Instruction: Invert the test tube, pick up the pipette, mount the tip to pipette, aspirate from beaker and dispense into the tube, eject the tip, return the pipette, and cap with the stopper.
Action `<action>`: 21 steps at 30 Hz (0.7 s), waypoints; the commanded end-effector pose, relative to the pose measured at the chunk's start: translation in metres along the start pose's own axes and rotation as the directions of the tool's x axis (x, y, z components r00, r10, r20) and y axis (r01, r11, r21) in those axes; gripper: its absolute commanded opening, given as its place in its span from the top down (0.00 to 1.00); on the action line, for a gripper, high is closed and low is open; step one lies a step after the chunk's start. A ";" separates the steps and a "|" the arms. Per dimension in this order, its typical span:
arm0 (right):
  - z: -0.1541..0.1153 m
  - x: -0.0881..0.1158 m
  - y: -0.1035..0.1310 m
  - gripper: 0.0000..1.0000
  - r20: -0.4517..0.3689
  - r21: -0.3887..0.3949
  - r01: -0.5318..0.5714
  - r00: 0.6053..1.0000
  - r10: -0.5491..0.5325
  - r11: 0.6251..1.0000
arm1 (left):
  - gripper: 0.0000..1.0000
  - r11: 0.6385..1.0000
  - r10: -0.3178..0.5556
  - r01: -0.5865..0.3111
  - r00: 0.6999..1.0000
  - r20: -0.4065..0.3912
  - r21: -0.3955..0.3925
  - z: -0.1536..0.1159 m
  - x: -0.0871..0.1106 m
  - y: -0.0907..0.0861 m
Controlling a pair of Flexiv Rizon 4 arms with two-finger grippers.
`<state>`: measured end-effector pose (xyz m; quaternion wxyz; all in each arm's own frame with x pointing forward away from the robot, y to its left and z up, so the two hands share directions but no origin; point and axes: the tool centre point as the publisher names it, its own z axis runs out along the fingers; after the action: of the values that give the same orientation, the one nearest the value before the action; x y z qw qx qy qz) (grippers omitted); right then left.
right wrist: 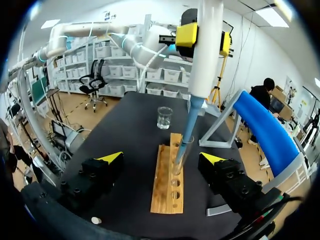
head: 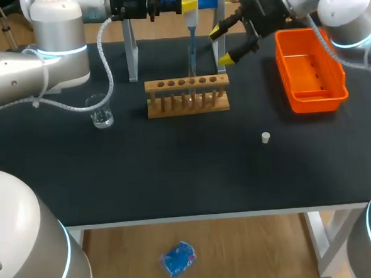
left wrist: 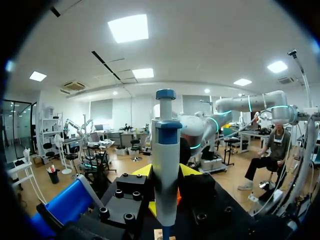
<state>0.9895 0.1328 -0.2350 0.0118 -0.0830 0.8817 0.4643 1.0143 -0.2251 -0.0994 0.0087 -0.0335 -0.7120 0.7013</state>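
Observation:
My left gripper [head: 186, 3] is shut on a white and blue pipette [head: 192, 34] and holds it upright above the wooden rack [head: 187, 96]. The pipette's blue tip [right wrist: 189, 125] reaches down into a clear test tube [right wrist: 180, 154] that stands in one of the rack's holes. In the left wrist view the pipette [left wrist: 166, 165] stands between my left gripper's [left wrist: 166, 172] yellow tips. My right gripper [head: 222, 45] is open just right of the pipette, behind the rack's right end, with nothing in it. From its own wrist, my right gripper [right wrist: 161, 158] faces along the rack [right wrist: 169, 190]. A small white stopper [head: 266, 137] lies on the mat.
A glass beaker [head: 100, 111] stands left of the rack, under my left arm. An orange bin [head: 310, 71] sits at the right, below my right arm. A blue pipette stand [right wrist: 265, 135] with grey legs [head: 132, 54] stands behind the rack.

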 end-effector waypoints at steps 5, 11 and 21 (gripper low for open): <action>0.012 -0.016 -0.014 0.00 0.001 -0.003 0.019 1.000 -0.019 1.000 | 1.00 1.000 -0.001 0.001 1.000 0.001 -0.002 0.000 0.000 -0.001; 0.018 -0.022 -0.023 0.00 0.000 -0.004 0.011 1.000 -0.011 1.000 | 1.00 1.000 -0.001 0.001 1.000 0.001 -0.002 0.000 0.000 -0.001; 0.019 -0.021 -0.024 0.00 0.004 -0.005 0.019 1.000 -0.019 1.000 | 1.00 1.000 -0.001 0.001 1.000 0.001 -0.002 0.000 0.000 -0.001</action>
<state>1.0124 0.1384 -0.2633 0.0186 -0.0894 0.8798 0.4664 1.0143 -0.2251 -0.0994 0.0087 -0.0335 -0.7120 0.7013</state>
